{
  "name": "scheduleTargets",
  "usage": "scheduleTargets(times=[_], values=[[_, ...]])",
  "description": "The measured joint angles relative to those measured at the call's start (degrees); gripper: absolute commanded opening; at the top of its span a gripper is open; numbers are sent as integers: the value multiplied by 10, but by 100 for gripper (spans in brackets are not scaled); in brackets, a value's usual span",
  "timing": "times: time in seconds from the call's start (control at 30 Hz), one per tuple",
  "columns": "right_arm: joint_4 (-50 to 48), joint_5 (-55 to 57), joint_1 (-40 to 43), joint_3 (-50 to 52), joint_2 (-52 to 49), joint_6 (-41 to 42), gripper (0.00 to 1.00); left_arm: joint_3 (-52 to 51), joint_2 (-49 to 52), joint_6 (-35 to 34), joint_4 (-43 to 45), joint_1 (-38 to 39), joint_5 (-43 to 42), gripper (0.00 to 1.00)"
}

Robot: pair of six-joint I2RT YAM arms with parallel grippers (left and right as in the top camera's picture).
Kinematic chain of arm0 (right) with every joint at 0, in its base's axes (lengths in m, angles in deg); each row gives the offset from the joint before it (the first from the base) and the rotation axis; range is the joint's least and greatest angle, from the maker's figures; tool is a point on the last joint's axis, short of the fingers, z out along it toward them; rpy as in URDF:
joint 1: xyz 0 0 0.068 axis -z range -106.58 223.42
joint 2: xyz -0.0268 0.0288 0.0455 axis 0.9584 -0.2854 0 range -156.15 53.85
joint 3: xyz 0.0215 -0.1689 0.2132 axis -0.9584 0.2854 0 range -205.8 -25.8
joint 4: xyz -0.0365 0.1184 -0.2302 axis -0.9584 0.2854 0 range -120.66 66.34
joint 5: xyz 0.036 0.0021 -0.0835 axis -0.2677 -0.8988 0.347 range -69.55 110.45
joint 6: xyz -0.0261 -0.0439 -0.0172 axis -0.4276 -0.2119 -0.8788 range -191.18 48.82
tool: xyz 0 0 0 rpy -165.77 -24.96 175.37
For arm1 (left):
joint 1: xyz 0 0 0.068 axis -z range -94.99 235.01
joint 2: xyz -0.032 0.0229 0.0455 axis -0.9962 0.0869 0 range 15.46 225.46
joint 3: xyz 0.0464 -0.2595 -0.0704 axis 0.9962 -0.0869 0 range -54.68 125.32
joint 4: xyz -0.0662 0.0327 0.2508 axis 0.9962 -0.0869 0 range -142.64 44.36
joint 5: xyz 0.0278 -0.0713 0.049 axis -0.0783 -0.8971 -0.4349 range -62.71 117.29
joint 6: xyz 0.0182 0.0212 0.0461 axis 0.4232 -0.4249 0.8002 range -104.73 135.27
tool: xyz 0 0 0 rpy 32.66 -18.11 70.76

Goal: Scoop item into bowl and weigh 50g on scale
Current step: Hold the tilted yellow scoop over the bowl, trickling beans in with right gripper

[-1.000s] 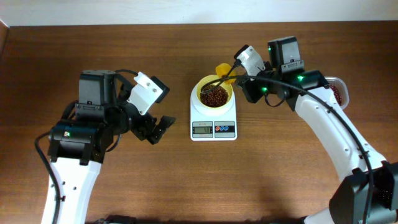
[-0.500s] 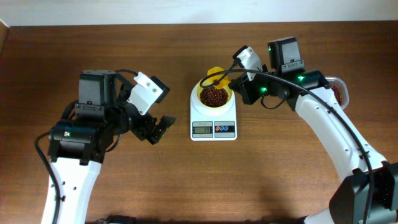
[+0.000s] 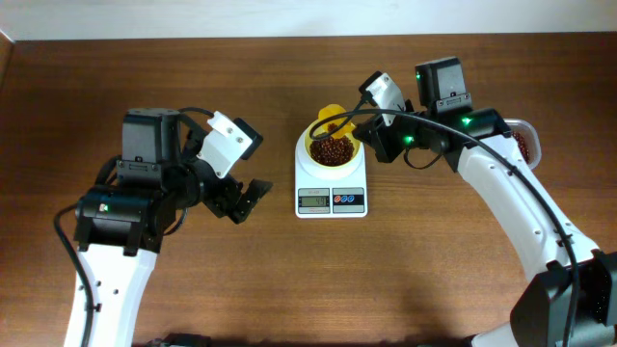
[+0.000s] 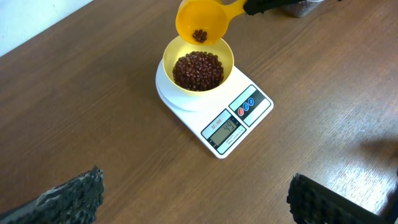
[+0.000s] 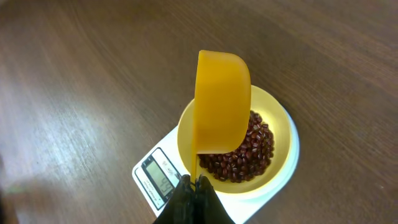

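Scoop (image 5: 222, 102) of orange-yellow plastic is held by its thin handle in the right jaws, which are closed fully on that handle. The handle's long axis runs straight out ahead of the jaws, and the scoop cup at its end is rolled onto its side. In the left wrist view a few beans (image 4: 199, 35) are seen left inside the cup.

Directly ahead of and below the right jaws sits the pale yellow bowl (image 5: 283, 130), centred on the white scale (image 4: 252, 87) on the wooden desk (image 3: 193, 77). A loose heap of red-brown beans (image 5: 249, 155) fills the bottom of the bowl. The scoop cup hangs over the bowl's rim on the side away from the scale's display (image 4: 224, 129), not over the bowl's middle. It is raised clear of the heap and touches neither bowl nor beans. Two digits are shown on the display, and they read 49.

The left jaws are spread wide and hold nothing. The scale lies well ahead of them and apart from them, so the right arm is plainly the nearer one. A clear tub (image 3: 522, 141) of more beans is partly hidden behind the right arm.

The coming move is judged to turn on that overhang. A small further roll of the wrist would drop the last beans near the rim, so a slight advance toward the bowl's centre may be needed to keep them from spilling onto the scale.
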State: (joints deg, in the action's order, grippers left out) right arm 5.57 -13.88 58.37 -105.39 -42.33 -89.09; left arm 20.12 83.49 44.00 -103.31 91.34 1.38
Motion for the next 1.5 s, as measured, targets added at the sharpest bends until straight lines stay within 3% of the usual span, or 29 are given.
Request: scheduleTargets(times=[0.23, 1.5], values=[[-8, 60, 0, 0, 0, -37, 4, 0, 0, 0, 0, 0, 0, 99], [-18, 75, -13, 0, -2, -45, 4, 0, 0, 0, 0, 0, 0, 99]])
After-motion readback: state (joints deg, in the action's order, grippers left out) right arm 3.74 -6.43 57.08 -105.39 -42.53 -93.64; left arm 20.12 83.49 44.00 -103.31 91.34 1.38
